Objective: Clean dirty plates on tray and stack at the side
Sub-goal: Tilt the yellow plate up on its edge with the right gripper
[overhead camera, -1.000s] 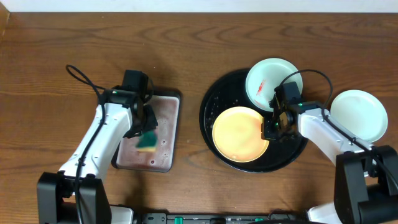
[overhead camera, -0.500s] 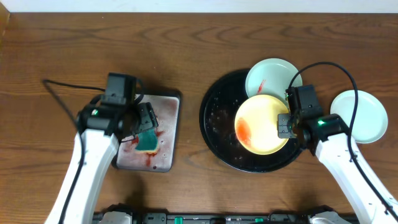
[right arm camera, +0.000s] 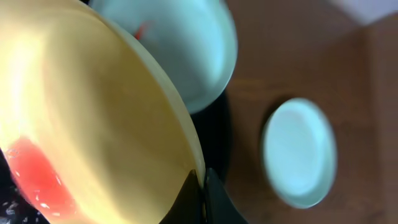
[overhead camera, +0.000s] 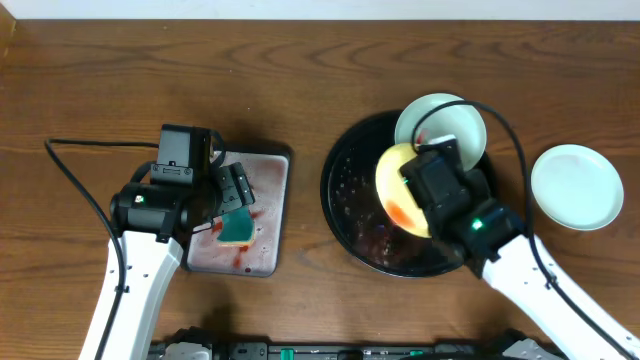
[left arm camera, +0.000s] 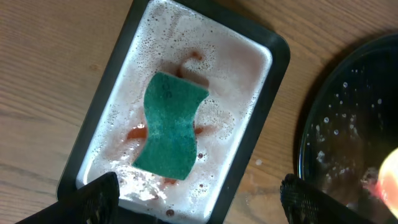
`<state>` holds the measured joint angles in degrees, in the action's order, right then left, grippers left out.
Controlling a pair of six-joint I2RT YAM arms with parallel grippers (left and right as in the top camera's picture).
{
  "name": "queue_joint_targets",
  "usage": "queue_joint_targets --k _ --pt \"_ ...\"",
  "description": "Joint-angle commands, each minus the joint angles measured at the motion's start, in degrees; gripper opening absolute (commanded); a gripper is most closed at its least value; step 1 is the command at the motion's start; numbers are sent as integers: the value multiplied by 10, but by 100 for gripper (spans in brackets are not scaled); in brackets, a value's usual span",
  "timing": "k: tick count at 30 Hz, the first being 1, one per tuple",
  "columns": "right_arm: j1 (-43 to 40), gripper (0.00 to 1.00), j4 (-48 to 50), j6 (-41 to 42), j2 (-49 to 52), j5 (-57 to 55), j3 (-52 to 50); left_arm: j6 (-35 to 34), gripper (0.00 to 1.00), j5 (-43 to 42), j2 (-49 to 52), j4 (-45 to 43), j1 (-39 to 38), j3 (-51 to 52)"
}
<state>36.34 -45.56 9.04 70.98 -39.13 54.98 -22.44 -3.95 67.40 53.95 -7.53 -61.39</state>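
A: Since lying flat on the black tray (overhead camera: 345, 200) a second ago, tilted up steeply now. Pinched at the rim of the yellow plate (overhead camera: 398, 180) by the right gripper (right arm camera: 200, 190), clamped tight on the edge. Held above the tray, not resting on it as far as can be told.

B: Noted. Shows a red smear (overhead camera: 400, 213) on the lower face, so not clean yet. And on the left?

A: Hovers over the small white dark-rimmed tray (left arm camera: 236, 93) with the left gripper (left arm camera: 202, 199) spread wide, holding nothing. Leaves the green sponge (left arm camera: 171, 127) lying flat in pinkish suds (left arm camera: 205, 37). Looked to be in the grip a second ago; let go since, by the look of it.

B: Probably means wetting or rinsing finished. Needs re-gripping before any wipe of the yellow face.

A: Agreed. Judging by the pose, presents the plate for scrubbing.

B: Other plates?

A: Unmoved. At the far rim of the black tray, the mint plate (overhead camera: 445, 115) with a red streak, partly behind the yellow one. Alone on the table (overhead camera: 150, 80) to the right, the second mint plate (overhead camera: 575, 185), well apart from the tray, no smear visible.

B: So one likely cleaned and set aside; two to go, no stack formed yet.
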Motion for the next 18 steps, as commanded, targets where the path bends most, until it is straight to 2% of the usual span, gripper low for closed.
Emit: queue_joint_targets --k 1,6,13,18 --pt "42 1 -1 -6 -26 -111 25 3 83 1 2 2 2 -12" --pt "80 1 -1 -13 -58 -149 28 3 84 1 2 2 2 -12" --pt "112 1 -1 -118 -70 -149 28 3 84 1 2 2 2 -12" --pt "151 1 -1 -130 -70 -176 28 3 84 1 2 2 2 -12"
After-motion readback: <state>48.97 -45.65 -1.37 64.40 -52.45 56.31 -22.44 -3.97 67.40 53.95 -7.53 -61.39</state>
